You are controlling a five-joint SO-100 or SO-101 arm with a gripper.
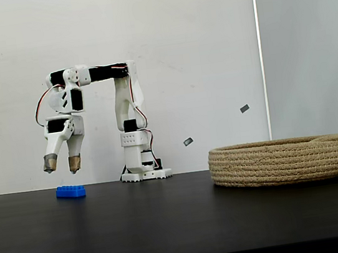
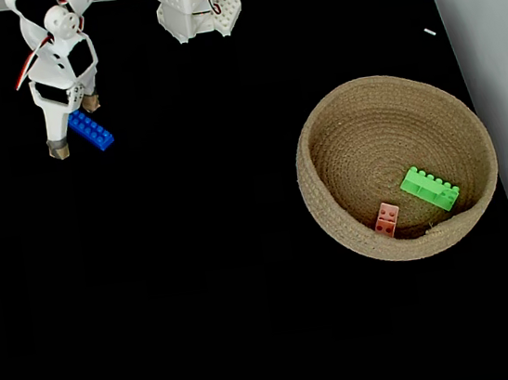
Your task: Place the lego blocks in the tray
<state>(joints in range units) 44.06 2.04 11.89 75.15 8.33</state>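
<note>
Arm folded forward and down, we see our gripper [image 1: 62, 165] hanging spread and empty just above the blue brick [image 1: 70, 191] on the black table [image 1: 170, 221]. Green brick [image 2: 429, 188] and pink brick [image 2: 388, 219] lie in the rope tray [image 2: 323, 143], well apart from it.

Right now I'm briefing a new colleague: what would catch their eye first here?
The white arm's open tool hangs just above the blue brick on the black table, at the left of both fixed views. At the right sits a wide rope basket, already holding the green brick and the pink brick.
</note>
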